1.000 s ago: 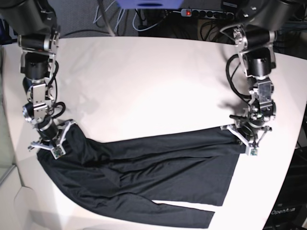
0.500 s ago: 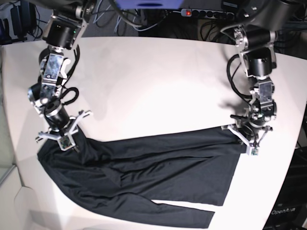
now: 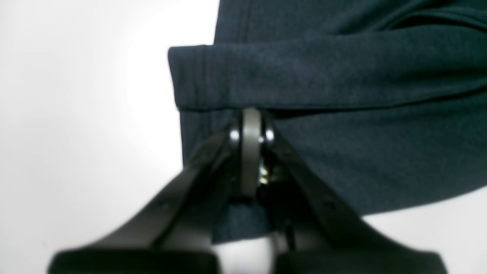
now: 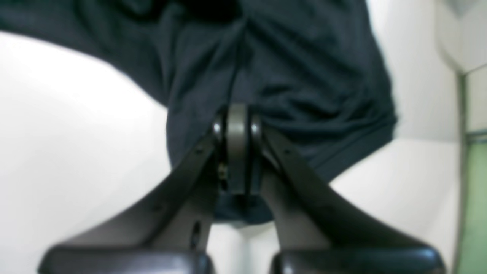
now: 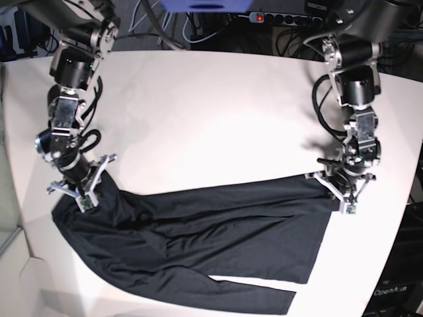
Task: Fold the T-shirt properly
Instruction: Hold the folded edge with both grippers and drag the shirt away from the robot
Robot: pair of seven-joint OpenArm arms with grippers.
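The black T-shirt (image 5: 198, 231) lies spread in a long band across the near half of the white table (image 5: 211, 112), one sleeve trailing along the front edge. My left gripper (image 5: 338, 193) is shut on the shirt's right end; in the left wrist view its tips (image 3: 249, 116) pinch under a folded hem of the T-shirt (image 3: 342, 76). At the shirt's left end my right gripper (image 5: 80, 197) is also shut on cloth. In the right wrist view the T-shirt (image 4: 296, 68) bunches and creases away from the closed tips (image 4: 236, 112).
A power strip (image 5: 284, 18) and loose cables (image 5: 152, 26) lie beyond the table's far edge. The table's curved front left edge (image 5: 26, 264) runs close beside the shirt's left end. The right table edge is near my left arm.
The right arm's upper links swung inward and partly back, and its gripper shifted slightly up the table with the shirt's left corner. The left arm and the shirt's right end stayed still.
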